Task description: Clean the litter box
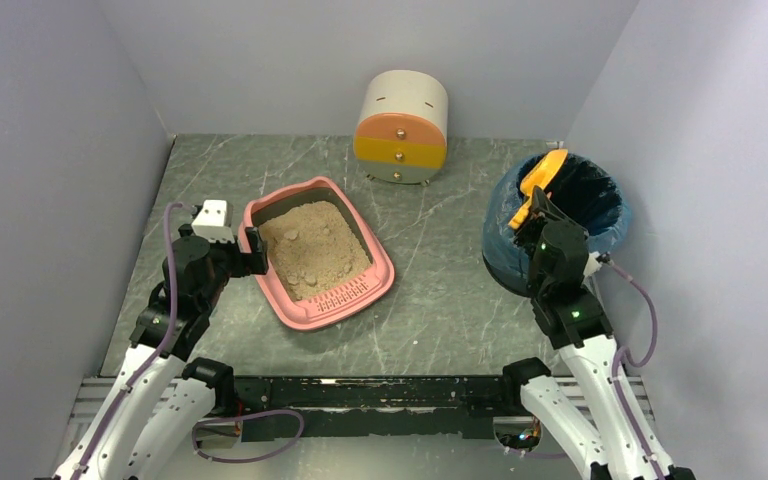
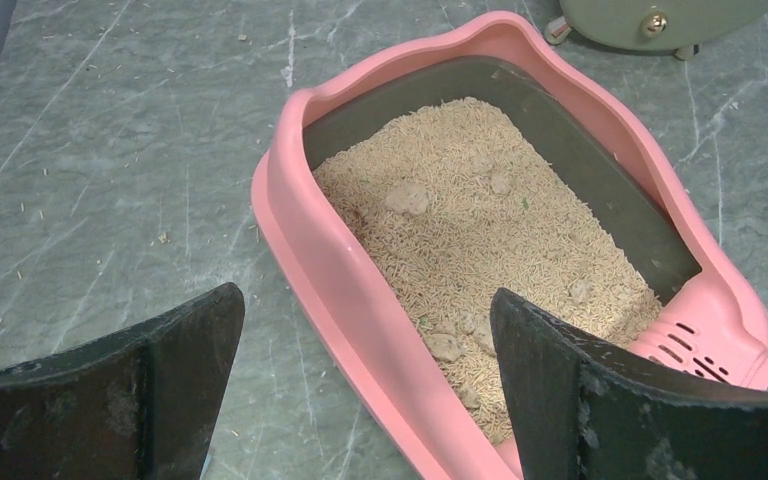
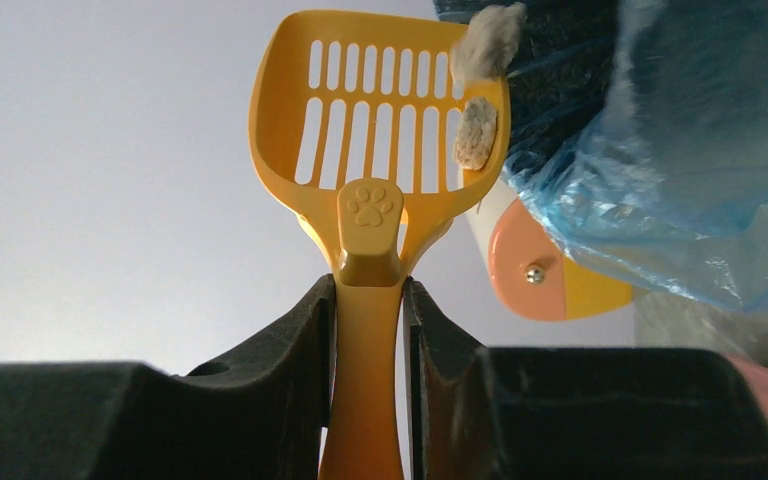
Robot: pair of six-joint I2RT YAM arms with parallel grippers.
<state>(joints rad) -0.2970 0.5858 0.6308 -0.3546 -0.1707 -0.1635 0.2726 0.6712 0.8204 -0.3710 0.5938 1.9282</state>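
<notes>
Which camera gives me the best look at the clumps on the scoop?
Right wrist: the orange scoop fills the frame, two clumps at its right edge. Top external shows the scoop small over the bin, clumps unseen; left wrist misses it.

Marbled table (image 1: 440, 300), litter box (image 1: 350, 292), drawer unit (image 1: 401, 128), bin (image 1: 505, 245)

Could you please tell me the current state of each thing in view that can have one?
Pink plastic litter box: uncovered, beige litter with clumps inside.
Orange slotted plastic scoop: gripped by its handle, carrying two clumps.
Blue-lined round bin: open.
Cream-and-orange round drawer unit: drawers shut.
Left gripper: fingers open, empty.
Right gripper: fingers shut on scoop handle.
</notes>
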